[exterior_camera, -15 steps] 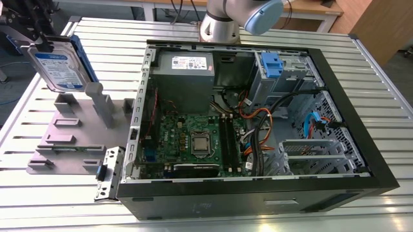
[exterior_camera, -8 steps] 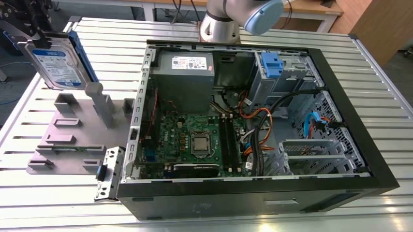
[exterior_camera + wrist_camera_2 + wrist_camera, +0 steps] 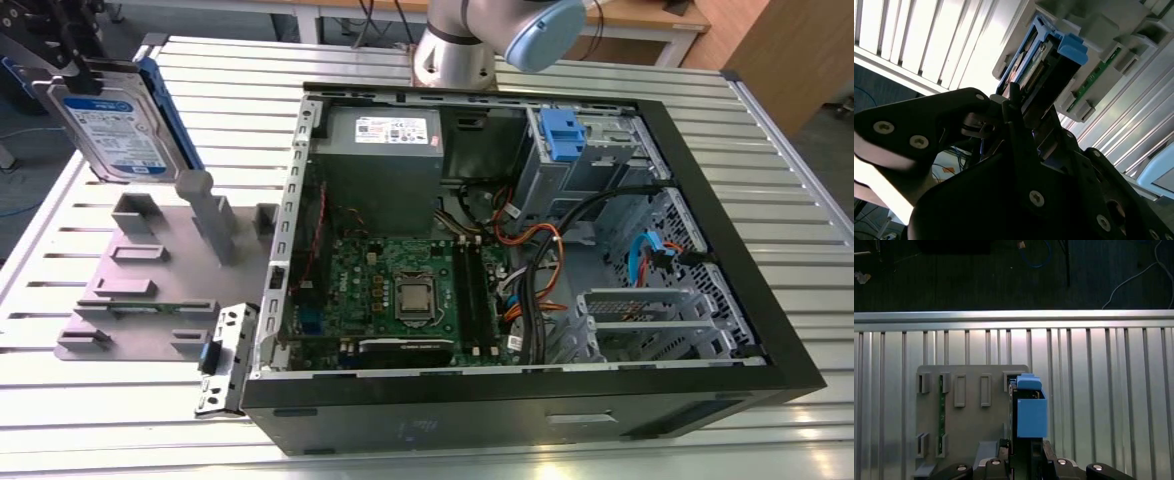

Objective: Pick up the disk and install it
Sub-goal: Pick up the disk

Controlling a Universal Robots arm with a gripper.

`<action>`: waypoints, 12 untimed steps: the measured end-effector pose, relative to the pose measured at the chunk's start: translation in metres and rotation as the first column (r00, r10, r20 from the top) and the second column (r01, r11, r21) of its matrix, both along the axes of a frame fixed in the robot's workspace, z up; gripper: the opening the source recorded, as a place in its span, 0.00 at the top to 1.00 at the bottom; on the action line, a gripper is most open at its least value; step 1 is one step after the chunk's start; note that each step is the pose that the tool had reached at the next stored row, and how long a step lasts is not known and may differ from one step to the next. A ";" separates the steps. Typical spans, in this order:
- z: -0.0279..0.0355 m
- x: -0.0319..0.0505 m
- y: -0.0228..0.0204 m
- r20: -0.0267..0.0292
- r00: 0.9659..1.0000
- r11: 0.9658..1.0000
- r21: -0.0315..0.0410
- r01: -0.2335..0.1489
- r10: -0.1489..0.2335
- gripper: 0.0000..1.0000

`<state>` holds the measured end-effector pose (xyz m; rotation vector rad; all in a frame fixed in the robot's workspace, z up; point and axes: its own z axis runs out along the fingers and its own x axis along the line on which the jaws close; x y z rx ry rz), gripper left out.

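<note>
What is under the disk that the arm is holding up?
Under the disk, held in the gripper, lies a grey fixture plate with slots, on the slatted metal table. The plate's part directly beneath the disk is covered.

The exterior view looks down from high over the ribbed silver metal tabletop (image 3: 134, 420). The first wrist view looks straight down near one tabletop edge. The second wrist view sits very close, tilted. All share the flat grey plastic holder plate (image 3: 147, 290) (image 3: 969, 420) (image 3: 1104, 30) and the blue-edged silver disk (image 3: 118, 128) (image 3: 1031, 415) (image 3: 1029, 75).
</note>
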<state>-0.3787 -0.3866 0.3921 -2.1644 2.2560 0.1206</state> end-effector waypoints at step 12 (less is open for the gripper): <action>0.0018 0.0000 0.0000 0.000 1.000 1.000 0.000 0.000 0.000 0.65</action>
